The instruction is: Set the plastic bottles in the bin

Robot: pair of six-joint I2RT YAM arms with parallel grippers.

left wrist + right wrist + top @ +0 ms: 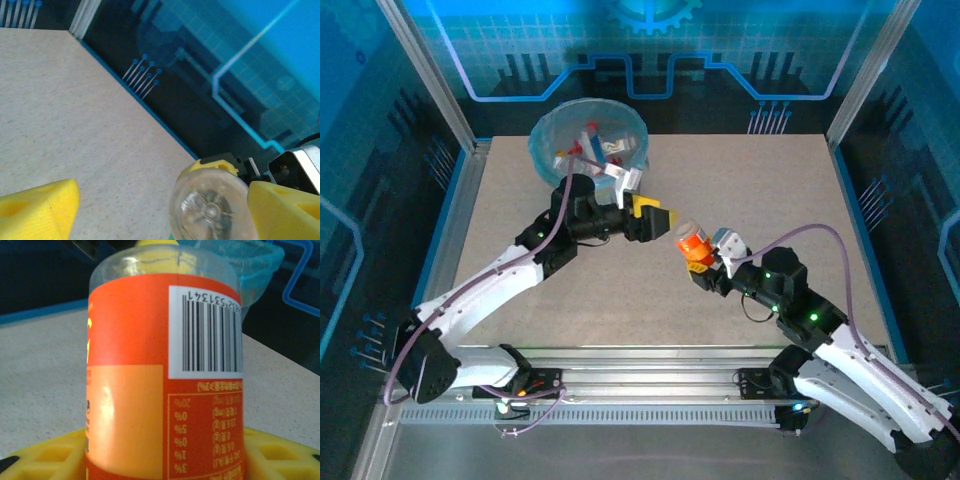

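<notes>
We are looking at the left arm lying extended from its base toward the bin (pixel 542 140), elbow bent and wrist turned, so the left tool (pixel 658 216) is pointing away from the bin's near-right rim. Its yellow fingers (pixel 40 210) are standing wide apart, released, with nothing gripped.

The right arm is sitting folded at the elbow with its forearm aiming at the bin from the opposite side. The right tool (pixel 700 262) is clenching an orange-labelled plastic bottle (pixel 692 240), holding it over the bench (pixel 770 180) to the near right of the bin, apart from its rim. The bottle's base is facing the bin and sitting just beyond the left tool's spread fingers, close by one of them; we cannot tell whether they are touching.

The bottle is showing round, smooth, clear plastic, a star-moulded base, and a glossy orange-red label with a white barcode panel (pixel 210 335). The fingers are looking blocky and matte, with recessed pockets. The bench is appearing pale and speckled. The round bin is wearing a translucent light-blue bag, with other bottles (pixel 592 148) lying inside.
</notes>
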